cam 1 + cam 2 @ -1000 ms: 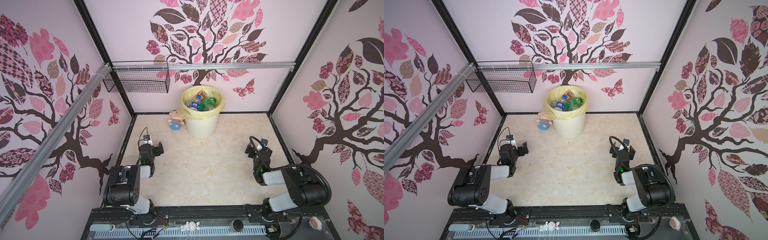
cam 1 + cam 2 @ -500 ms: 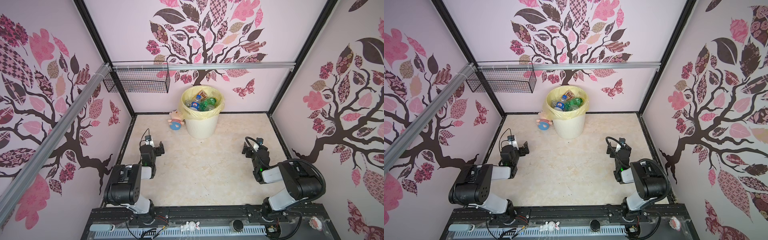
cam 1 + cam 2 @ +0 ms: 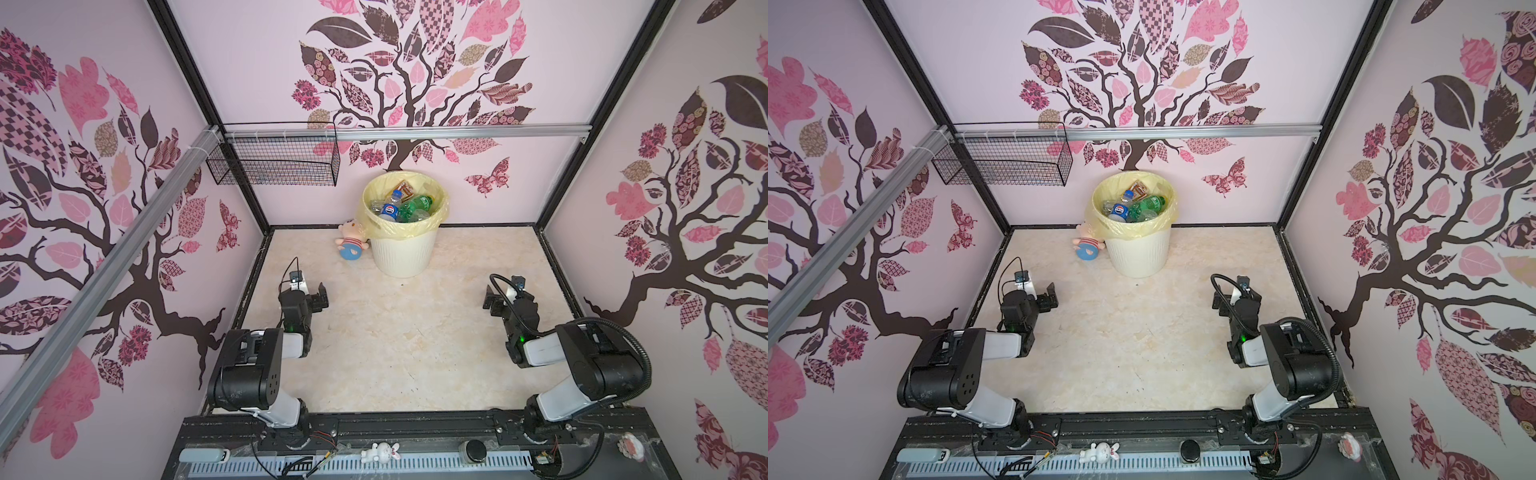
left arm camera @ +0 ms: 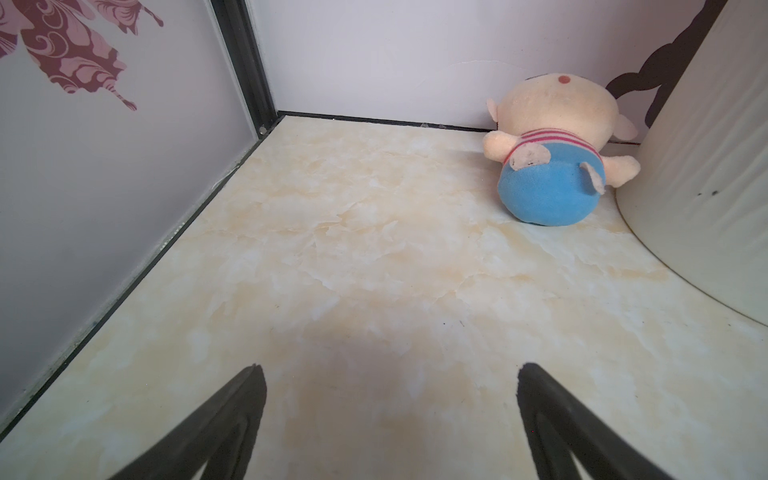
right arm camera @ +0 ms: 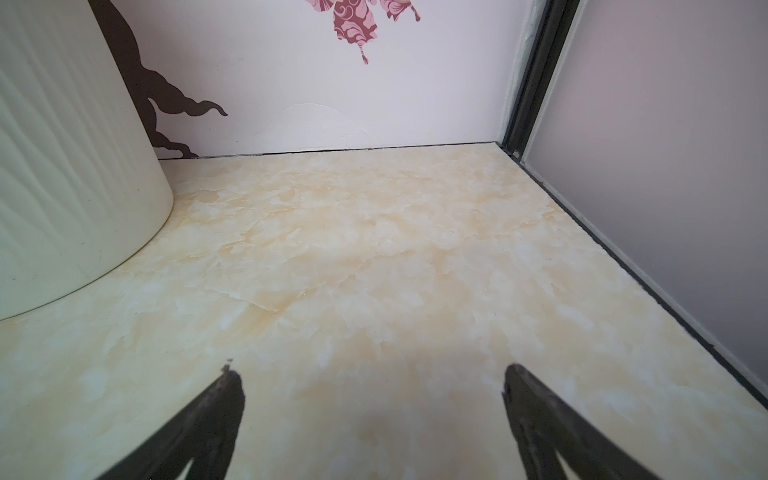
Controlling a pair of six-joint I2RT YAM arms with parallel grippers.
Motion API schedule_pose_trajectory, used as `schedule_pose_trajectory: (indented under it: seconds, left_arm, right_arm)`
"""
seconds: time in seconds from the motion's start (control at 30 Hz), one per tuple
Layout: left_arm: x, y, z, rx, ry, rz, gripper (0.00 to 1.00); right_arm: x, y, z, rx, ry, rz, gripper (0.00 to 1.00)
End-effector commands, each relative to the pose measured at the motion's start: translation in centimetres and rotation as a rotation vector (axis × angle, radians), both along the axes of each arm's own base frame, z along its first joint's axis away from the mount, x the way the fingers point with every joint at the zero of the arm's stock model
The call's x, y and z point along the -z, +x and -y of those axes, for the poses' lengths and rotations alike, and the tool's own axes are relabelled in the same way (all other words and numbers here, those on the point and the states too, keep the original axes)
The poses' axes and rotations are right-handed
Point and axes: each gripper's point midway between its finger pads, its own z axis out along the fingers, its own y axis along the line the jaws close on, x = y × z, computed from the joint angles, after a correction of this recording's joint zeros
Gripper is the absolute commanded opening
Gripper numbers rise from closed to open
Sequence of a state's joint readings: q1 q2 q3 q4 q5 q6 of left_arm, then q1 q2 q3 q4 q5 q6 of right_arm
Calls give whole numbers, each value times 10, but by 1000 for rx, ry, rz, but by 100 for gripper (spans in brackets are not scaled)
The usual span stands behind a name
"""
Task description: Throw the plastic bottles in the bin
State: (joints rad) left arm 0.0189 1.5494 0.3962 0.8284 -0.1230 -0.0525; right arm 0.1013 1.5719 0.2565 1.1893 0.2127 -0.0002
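Bottles point(image 3: 402, 208) piled in bin point(image 3: 401, 259), perhaps a wrapper point(image 3: 404, 188) atop

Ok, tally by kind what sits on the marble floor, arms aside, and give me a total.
Cream ribbed bin: 1
Plush doll: 1
Loose plastic bottles on the floor: 0; those in view all lie inside the bin
Total on the floor: 2
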Motion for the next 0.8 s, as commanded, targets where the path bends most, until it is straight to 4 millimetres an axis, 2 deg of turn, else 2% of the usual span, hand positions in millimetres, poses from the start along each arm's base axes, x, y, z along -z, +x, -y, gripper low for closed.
schedule_pose_trajectory:
  seconds: [0.0, 0.77]
  left_arm:
    - [0, -1, 0, 0, 9, 10, 97]
    - [0, -1, -1, -2, 9, 9, 97]
  right_arm:
    - [-11, 2, 1, 3, 13, 41, 100]
    - [-9, 5, 2, -7, 27, 40, 100]
